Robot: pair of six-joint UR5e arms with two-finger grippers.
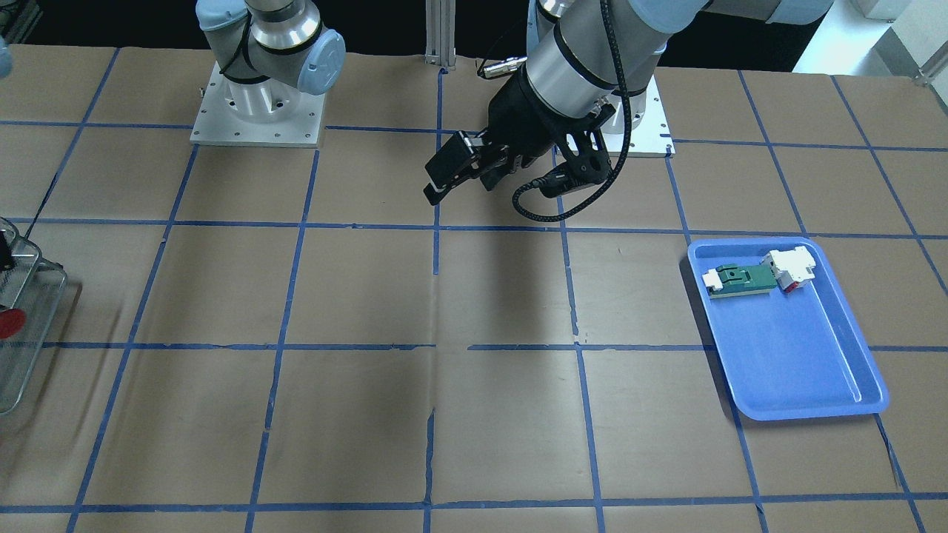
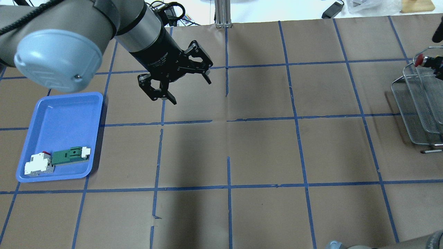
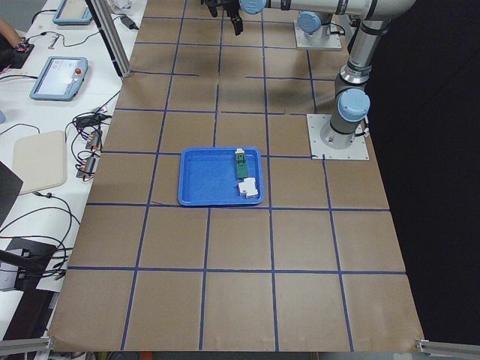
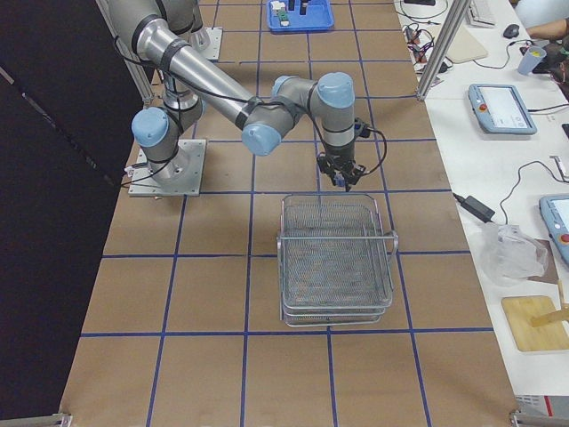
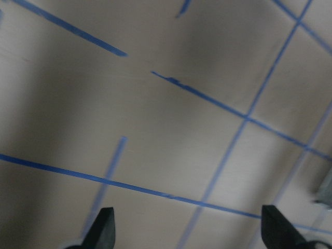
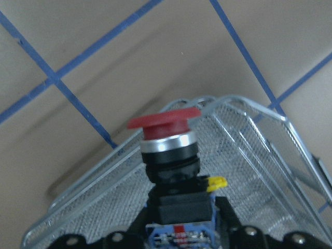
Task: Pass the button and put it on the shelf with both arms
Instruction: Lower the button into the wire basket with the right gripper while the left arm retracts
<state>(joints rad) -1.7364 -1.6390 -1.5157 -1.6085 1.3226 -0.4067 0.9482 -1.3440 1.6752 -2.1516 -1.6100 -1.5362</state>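
At the right end of the table, the right gripper pinches the button by its black body, with the red cap pointing away from the wrist and tipped slightly. The cap hangs near the rim of the shelf, at the end facing the table's middle. Whether it is over the mesh or just short of it is hard to tell.

That is where the risk lies. Released here, the button could catch the rim wire and drop outside onto the table. Even over the mesh, a round cap on a short body will likely topple and roll, and a drop from height would make it bounce. A careless descent could also knock the fingers against the rim and shove the light rack.

The right arm is folded at the elbow with its wrist turned down, so the gripper hangs almost vertical. The left gripper hovers tilted above bare table toward the robot's side. Its jaws are spread wide with nothing between them, well apart from the shelf.
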